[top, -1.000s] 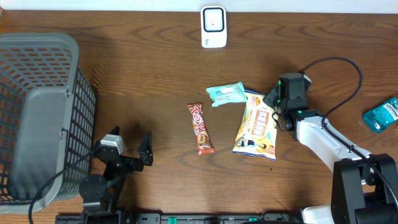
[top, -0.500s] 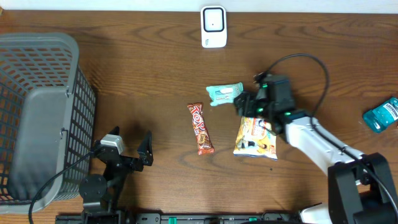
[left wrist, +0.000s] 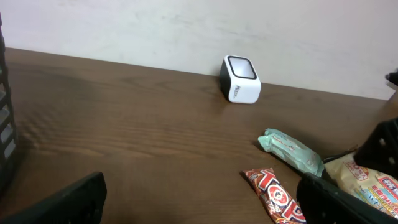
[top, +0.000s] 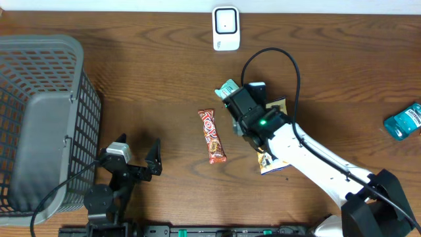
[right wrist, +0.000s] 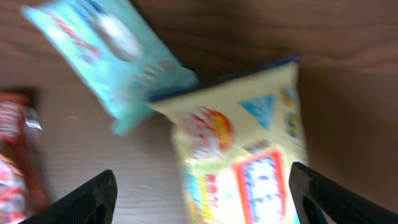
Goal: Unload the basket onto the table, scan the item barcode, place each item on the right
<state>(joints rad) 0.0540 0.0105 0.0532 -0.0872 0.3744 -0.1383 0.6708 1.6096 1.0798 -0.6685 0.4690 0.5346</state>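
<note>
A dark wooden table (top: 131, 79) stands against a pale wall (left wrist: 186, 31).

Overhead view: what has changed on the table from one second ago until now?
The right gripper swung left across the yellow snack bag and now hangs over its upper left corner and the teal packet, jaws open, holding nothing. The bag may have shifted slightly; I cannot be sure. The left gripper, chocolate bar, scanner and basket stayed as they were.

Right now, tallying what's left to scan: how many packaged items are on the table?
4. Red candy bar at centre; teal pack and yellow snack bag partly under the right arm; blue-green packet at the right edge. Others may hide beneath it.
</note>
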